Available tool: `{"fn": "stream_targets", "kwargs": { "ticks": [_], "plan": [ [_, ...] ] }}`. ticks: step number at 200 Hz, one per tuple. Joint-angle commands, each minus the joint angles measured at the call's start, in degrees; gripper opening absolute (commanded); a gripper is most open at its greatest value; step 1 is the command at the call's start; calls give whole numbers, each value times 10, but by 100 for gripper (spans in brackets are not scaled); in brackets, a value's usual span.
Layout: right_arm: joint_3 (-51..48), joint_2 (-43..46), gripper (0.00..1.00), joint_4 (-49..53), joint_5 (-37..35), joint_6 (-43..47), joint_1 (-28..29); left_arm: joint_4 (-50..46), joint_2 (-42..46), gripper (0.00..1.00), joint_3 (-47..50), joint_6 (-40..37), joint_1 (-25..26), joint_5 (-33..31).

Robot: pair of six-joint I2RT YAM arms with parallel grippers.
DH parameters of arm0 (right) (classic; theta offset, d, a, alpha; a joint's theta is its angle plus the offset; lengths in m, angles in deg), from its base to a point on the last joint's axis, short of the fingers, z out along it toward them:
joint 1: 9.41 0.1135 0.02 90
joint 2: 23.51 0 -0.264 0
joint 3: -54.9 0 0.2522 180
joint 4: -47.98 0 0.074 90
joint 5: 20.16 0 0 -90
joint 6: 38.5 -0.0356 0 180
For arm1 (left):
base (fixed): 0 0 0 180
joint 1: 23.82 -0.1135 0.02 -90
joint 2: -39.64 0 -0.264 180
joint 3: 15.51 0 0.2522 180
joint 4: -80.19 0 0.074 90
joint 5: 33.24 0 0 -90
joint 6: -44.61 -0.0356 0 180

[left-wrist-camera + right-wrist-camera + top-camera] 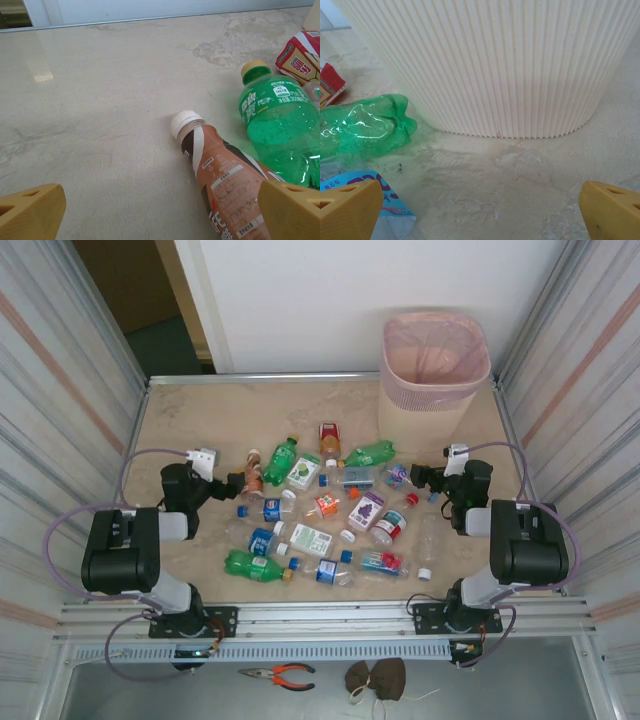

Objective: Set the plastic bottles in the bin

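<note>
Mostly clear or green bottles [283,460] lie scattered; bin [420,422] seemingly pink-lined.

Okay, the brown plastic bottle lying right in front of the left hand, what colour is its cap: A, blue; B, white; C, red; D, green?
B: the brown plastic bottle lies on its side with a white screw cap on its neck, beside a green plastic bottle.

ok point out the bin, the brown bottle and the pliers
bin [425,428], top external view, front wall
brown bottle [225,182], left wrist view, label
pliers [291,672], top external view, orange handle
</note>
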Motion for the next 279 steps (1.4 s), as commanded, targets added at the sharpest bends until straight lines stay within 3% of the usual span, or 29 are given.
{"fn": "stream_targets", "kwargs": {
  "ticks": [1,123,145,223,279],
  "plan": [
    [-6,0,99,-12,13,8,-5,16,5,99,3,-14,6,1],
    [-5,-1,99,-13,12,8,-5,14,4,99,1,-10,3,1],
    [-5,-1,99,-12,14,7,-7,12,2,99,-2,12,2,-47],
    [-4,8,99,-3,-13,5,-1,-7,8,99,-9,4,15,-72],
    [5,78,99,68,-43,-7,1,-104,105,99,-20,38,16,-154]
  ]
}}
